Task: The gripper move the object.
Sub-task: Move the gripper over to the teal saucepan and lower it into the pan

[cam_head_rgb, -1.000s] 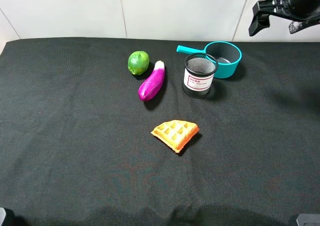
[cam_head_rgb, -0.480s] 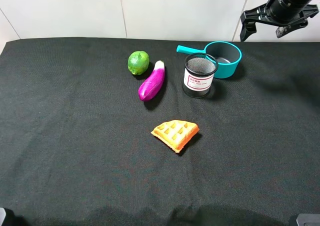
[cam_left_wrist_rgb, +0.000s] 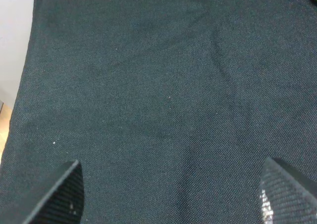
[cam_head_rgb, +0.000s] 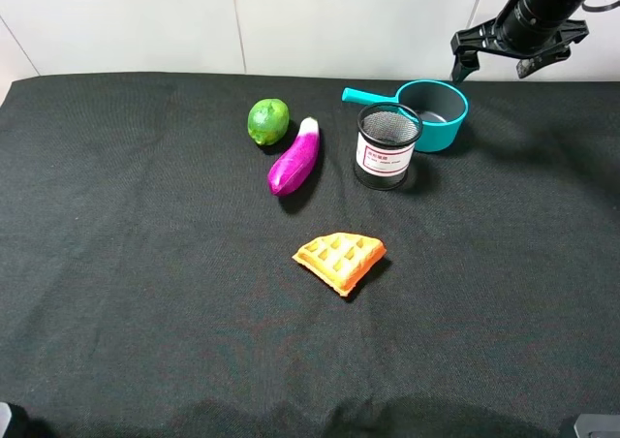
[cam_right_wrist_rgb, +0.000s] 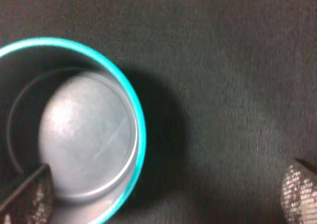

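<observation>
Here, farthest left, the left tool (cam_left_wrist_rgb: 176,196) hangs over bare black cloth, jaws spread wide and holding nothing. It does not show in the high view.

Moving right across the surface (cam_head_rgb: 136,293), a lime (cam_head_rgb: 268,121) lies just beside a purple eggplant (cam_head_rgb: 294,157), with a waffle wedge (cam_head_rgb: 339,261) nearer the front edge. Next stands the black mesh cup (cam_head_rgb: 387,146), upright.

Close behind and to the right of it is the teal saucepan (cam_head_rgb: 433,114), upright near the back edge. Its handle (cam_head_rgb: 366,96) points left, passing behind the cup.

Right of that, the right tool (cam_head_rgb: 492,68) hovers above the pan's far side, jaws fully apart and empty. In its wrist view one fingertip (cam_right_wrist_rgb: 29,199) sits over the pan's grey inside and the other over the cloth, so the rim (cam_right_wrist_rgb: 136,135) falls between them.

The pan looks like a light, hollow, rigid plastic toy with a smooth and probably slippery wall. Pinching the thin wall at the right side, away from the cup, seems the surest hold. The handle is crowded by the cup, and a grip far out on it would likely let the pan swing. A light pan may also skid on the cloth if a finger nudges it first.
</observation>
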Tool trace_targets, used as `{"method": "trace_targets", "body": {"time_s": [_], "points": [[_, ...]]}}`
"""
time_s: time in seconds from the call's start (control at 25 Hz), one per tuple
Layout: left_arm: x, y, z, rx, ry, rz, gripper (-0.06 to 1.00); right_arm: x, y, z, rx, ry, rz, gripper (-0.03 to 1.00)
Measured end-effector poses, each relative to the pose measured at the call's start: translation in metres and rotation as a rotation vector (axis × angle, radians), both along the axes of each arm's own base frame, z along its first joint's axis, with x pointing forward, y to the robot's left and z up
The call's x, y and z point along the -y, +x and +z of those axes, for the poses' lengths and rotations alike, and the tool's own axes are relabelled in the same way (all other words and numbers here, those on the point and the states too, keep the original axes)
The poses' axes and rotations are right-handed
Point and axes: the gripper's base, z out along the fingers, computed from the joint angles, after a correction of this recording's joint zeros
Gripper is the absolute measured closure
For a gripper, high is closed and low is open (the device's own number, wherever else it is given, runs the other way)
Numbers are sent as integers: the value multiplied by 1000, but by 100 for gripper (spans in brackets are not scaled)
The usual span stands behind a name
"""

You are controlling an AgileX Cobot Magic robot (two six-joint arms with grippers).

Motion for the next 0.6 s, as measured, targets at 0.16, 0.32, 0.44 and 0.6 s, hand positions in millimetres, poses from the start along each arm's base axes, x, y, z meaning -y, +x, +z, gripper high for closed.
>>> {"method": "trace_targets", "body": {"time_s": [0.16, 0.32, 0.44, 0.6], "points": [[0, 0, 0, 0, 0, 0, 18, 0, 4, -10, 0, -4, 2, 27], [0, 0, 0, 1, 0, 0, 18, 0, 6, -23, -22, -18, 8, 27], [0, 0, 0, 1, 0, 0, 18, 0, 9, -31, -26, -22, 10, 27], [0, 0, 0, 2, 0, 0, 18, 0, 10, -44, -49, -25, 11, 27]]}}
